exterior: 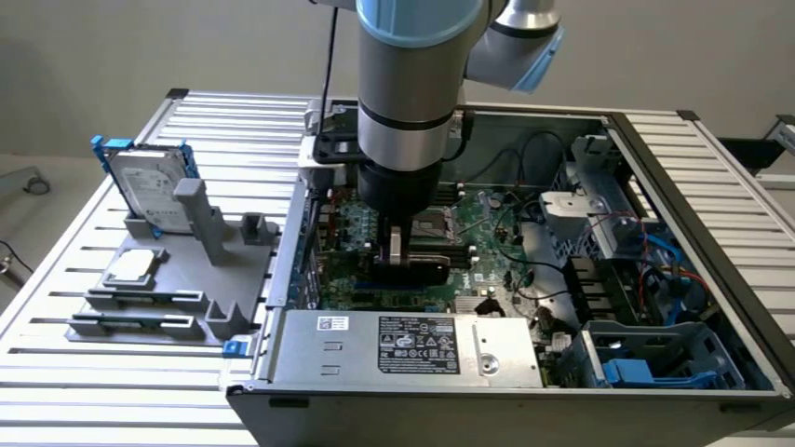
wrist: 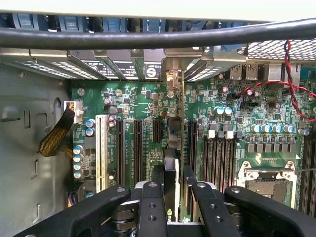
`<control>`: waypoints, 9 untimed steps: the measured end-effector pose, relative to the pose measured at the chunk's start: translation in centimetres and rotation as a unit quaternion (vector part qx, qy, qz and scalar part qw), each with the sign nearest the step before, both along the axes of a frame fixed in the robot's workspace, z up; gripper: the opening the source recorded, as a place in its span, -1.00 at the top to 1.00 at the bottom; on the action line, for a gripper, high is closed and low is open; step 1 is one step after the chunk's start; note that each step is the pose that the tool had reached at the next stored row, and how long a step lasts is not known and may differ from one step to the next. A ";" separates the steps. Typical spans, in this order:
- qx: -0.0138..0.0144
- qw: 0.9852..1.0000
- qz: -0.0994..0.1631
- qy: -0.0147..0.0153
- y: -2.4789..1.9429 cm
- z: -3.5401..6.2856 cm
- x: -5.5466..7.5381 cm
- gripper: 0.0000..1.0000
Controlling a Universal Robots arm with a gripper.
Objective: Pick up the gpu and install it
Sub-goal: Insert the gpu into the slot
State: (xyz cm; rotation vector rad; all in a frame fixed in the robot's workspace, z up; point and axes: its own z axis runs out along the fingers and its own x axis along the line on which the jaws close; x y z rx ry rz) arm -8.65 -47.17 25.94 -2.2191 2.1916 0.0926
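Exterior view: gripper (exterior: 404, 253) down inside the open pc case (exterior: 497, 414), fingers closed narrow on the gpu (exterior: 423, 272); card sits at the fingertips, over the motherboard (exterior: 504, 228). Hard drive (exterior: 147, 191) well apart from fingers, outside case

Wrist view: gpu (wrist: 171, 170) edge-on btwn the two fingers (wrist: 151, 207), clamped. Black slots (wrist: 138, 148) either side of it, beyond the fingertips. Can't tell if it's seated

The exterior camera sits high up and back from the table (exterior: 50, 270). It looks down at a slant into the open computer case (exterior: 497, 414) and sees all of it. The wrist camera rides on the arm (exterior: 410, 84), just behind the gripper (wrist: 176, 190). It is above the open case and looks down at the parts. Both cameras see the green board (exterior: 497, 233) (wrist: 133, 98) and its square socket (exterior: 435, 226) (wrist: 266, 180).
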 end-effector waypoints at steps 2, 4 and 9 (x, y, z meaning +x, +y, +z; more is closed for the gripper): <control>0.000 1.000 0.000 0.000 0.00 0.00 0.0 0.47; 0.000 1.000 0.000 0.000 -0.02 0.00 0.0 0.47; 0.000 1.000 0.000 0.000 -0.12 -0.08 0.0 0.47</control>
